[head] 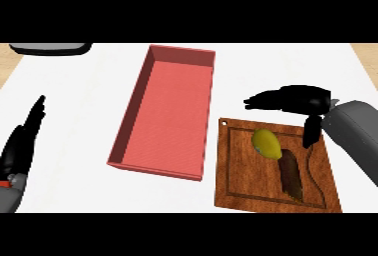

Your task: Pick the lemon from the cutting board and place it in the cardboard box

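A yellow lemon [266,143] lies on the upper middle of the wooden cutting board [244,185] at the lower right. My right hand [295,98] hovers just beyond the board's far edge, above and right of the lemon, fingers relaxed and pointing left, thumb hanging down toward the board; it holds nothing. The long red box [168,112] stands left of the board, its inside bare. At the left edge my left hand [23,137] rests open, fingers up.
A dark brown elongated object [291,175] lies on the board just below the lemon. A grey and black item [50,48] sits at the counter's far left corner. White counter surrounds the box and board.
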